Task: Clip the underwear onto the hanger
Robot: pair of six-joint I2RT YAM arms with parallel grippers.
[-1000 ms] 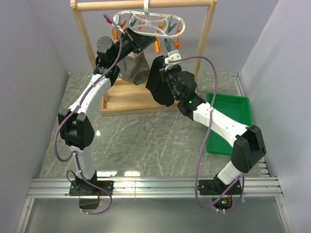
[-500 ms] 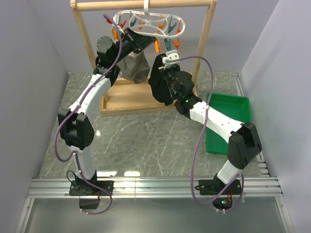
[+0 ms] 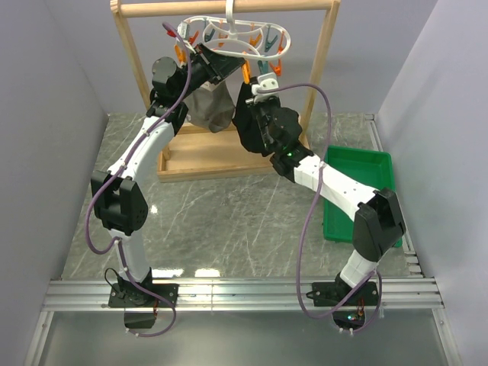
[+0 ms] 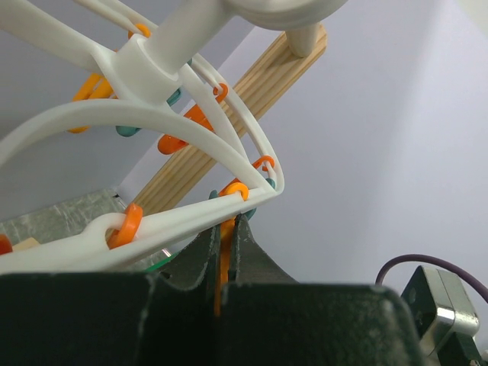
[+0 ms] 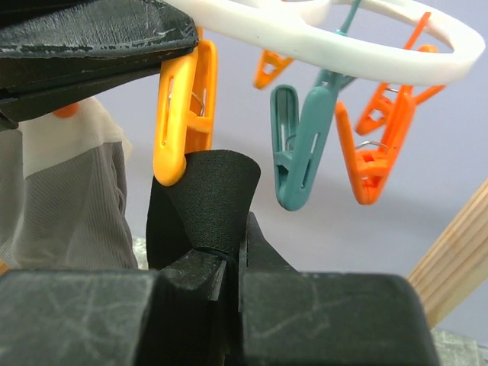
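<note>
Grey marble table (image 3: 229, 221), pale walls around. Right gripper (image 5: 229, 255) clenched on a fold of the black underwear (image 5: 210, 194), held up just under the tip of an orange peg (image 5: 183, 114) on the white hanger (image 5: 305, 34). Teal peg (image 5: 301, 149) just right of it. Left gripper (image 4: 223, 229) pinched around the orange peg. Hanger hooked on the wooden rack (image 3: 324, 61); grey garment (image 3: 210, 110) hanging at its left; green tray (image 3: 358, 171) at the table's right edge.

white arm links (image 3: 145, 146) with black joints (image 3: 118, 202) and purple cables (image 3: 89, 229).
</note>
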